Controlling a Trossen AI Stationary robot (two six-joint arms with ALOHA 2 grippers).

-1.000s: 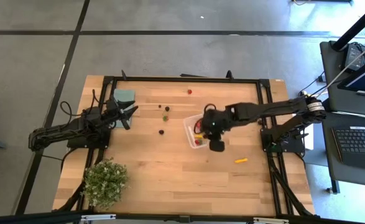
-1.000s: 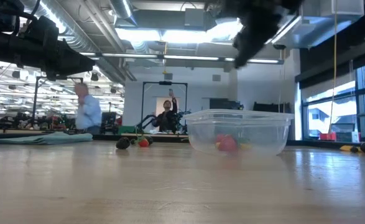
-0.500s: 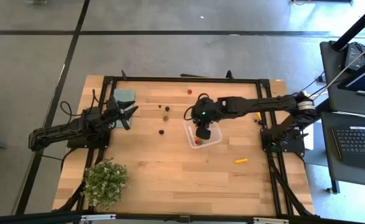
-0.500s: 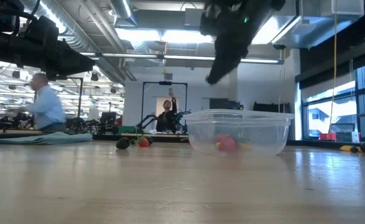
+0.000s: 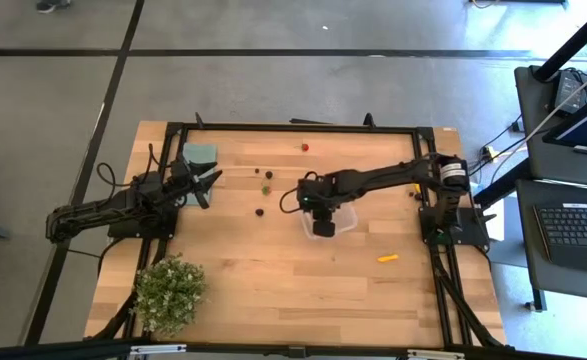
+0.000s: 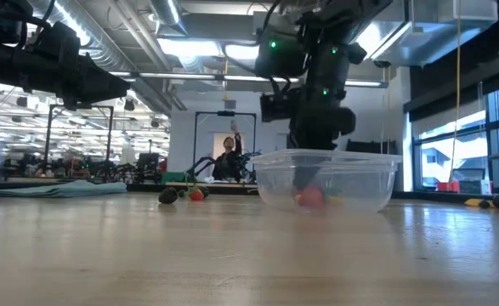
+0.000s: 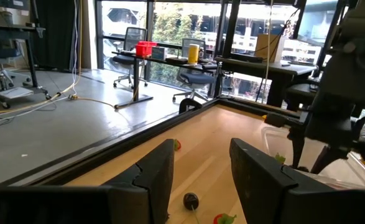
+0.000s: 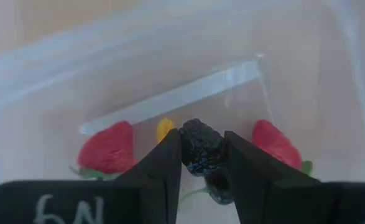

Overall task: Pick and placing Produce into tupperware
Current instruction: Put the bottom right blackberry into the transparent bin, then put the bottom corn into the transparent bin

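Occlusions, this moment:
Right arm is blocking most of the tupperware (image 5: 345,222) from above; its contents aren't showing there. Loose produce (image 5: 264,188) near the left arm is reading as specks, types unclear. Left gripper (image 7: 201,171) fingertips are in plain view.

Hanging directly over the tupperware (image 5: 325,214) mid-surface: right tool (image 5: 322,226), its arm stretching in from the right edge and blocking passage above the container. Sitting inside already, between the see-through walls: two red pieces (image 8: 106,149) and a small yellow piece (image 8: 164,129), leaving bare floor between them. Crowding the stretch left of the container: loose dark and red bits (image 5: 264,189). Lying well apart on the right: orange piece (image 5: 387,258), open wood all round it. Occupying the near-left corner: potted plant (image 5: 169,291). Waiting at the far left beside the teal rectangle (image 5: 200,153): left tool (image 5: 211,186). Staying open: the wide near-centre strip of surface (image 5: 293,300).
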